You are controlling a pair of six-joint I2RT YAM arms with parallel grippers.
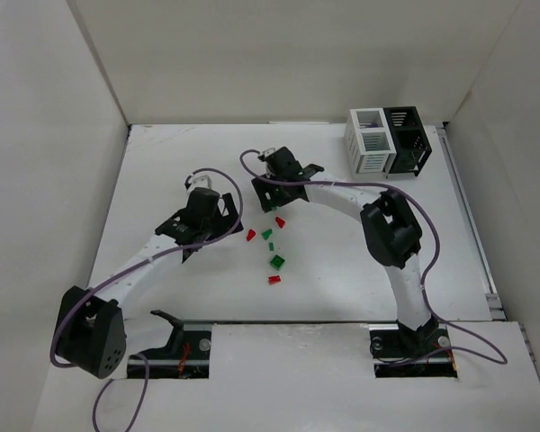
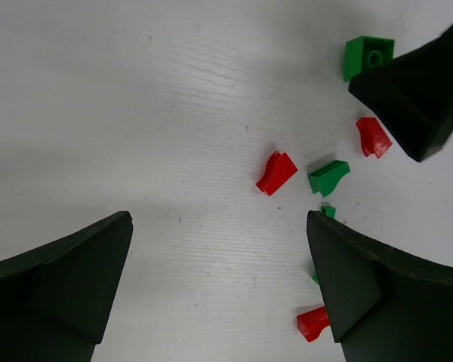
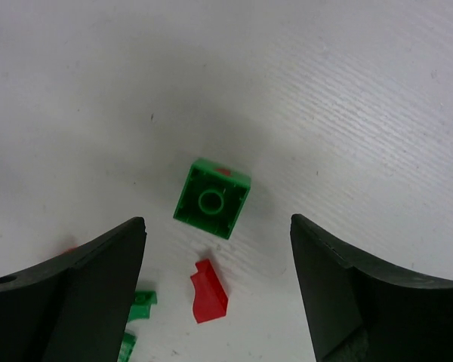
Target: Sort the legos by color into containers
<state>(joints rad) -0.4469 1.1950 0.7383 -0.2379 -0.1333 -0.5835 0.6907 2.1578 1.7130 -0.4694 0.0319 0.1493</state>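
My left arm reaches forward-right from base. left gripper [image 1: 223, 211] low over table [image 1: 162, 162], fingers spread wide, nothing held. My right arm folds back leftward. right gripper [image 1: 272, 198] points down, fingers spread, empty, above green brick [image 3: 212, 198]. legos [image 1: 270, 245] scattered between my grippers. containers [image 1: 387, 141] at far right, side by side.

White table [image 1: 162, 162] (plain white walls [image 1: 252, 54] around).

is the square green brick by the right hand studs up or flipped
Flipped: the square green plastic brick shows a hollow underside with one round tube.
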